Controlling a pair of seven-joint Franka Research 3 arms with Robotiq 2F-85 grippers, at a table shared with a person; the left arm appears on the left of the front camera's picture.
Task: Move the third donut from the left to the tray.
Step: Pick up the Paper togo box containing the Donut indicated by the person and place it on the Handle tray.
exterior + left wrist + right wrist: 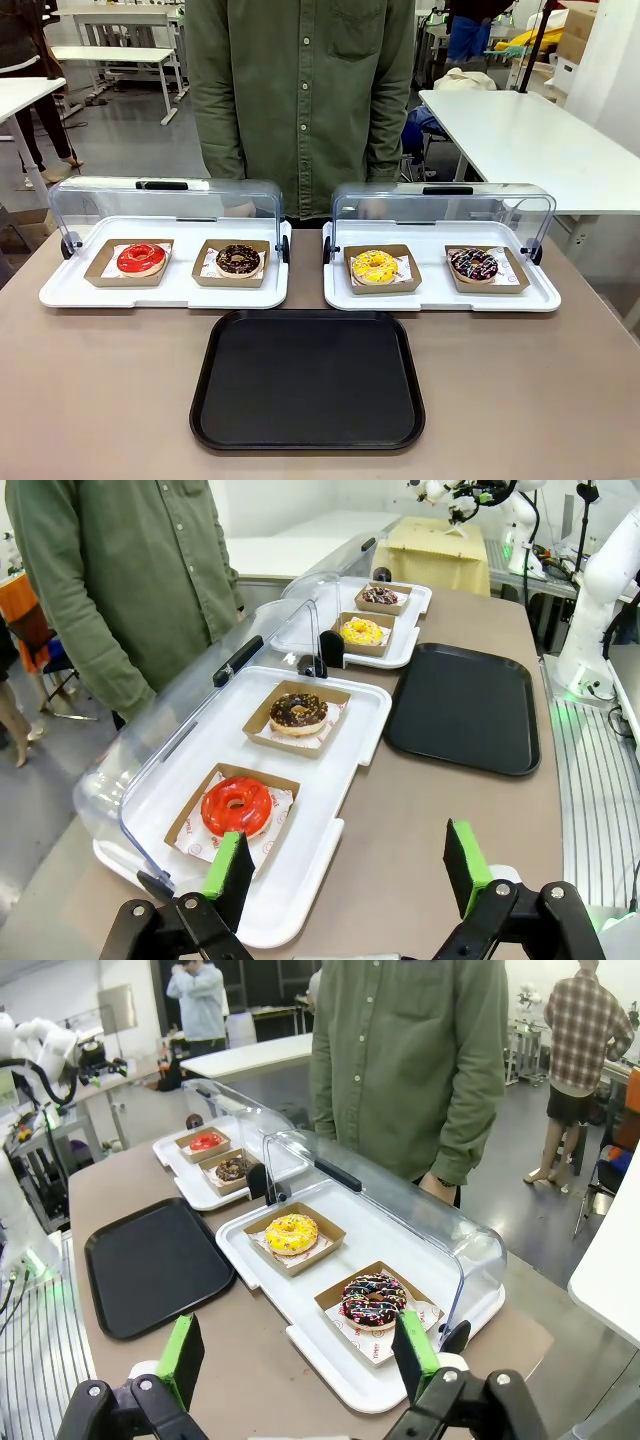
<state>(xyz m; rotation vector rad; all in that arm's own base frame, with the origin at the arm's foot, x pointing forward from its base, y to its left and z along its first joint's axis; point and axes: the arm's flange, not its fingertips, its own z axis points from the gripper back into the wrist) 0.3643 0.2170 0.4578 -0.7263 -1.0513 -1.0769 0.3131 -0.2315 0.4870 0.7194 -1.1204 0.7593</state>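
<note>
Wide apart, my left pincer (347, 865) and my right pincer (298, 1352) hang over the near edge of the counter (100, 400), their green pads gripping nothing. The counter top is a matte grey-brown, smooth and plain.

At its near middle lies the black tray (308, 380), flat, with rounded corners and a low rim. Just beyond it stand the left white tray (160, 295) and the right white tray (440, 300), side by side, with their clear lids (440, 205) tipped up and back toward the far side.

The third donut (374, 265), yellow-glazed with orange-red specks, sits on its cardboard square (358, 286) in the left half of the right white tray, just past the black tray's far right corner and apart from it. Beside it, to my right, is a dark sprinkled donut (473, 264). The left white tray carries a red-glazed donut (141, 258) and a chocolate donut (238, 260), each on its own brown card.

Paper liners (378, 1346) under the donuts bear small red print, too fine to read.

A person (300, 100) in a green button shirt stands at the counter's far edge. Behind them are a grey floor (130, 130) and white tables (520, 130). From my right wrist, other people can be seen standing farther back in the room.
</note>
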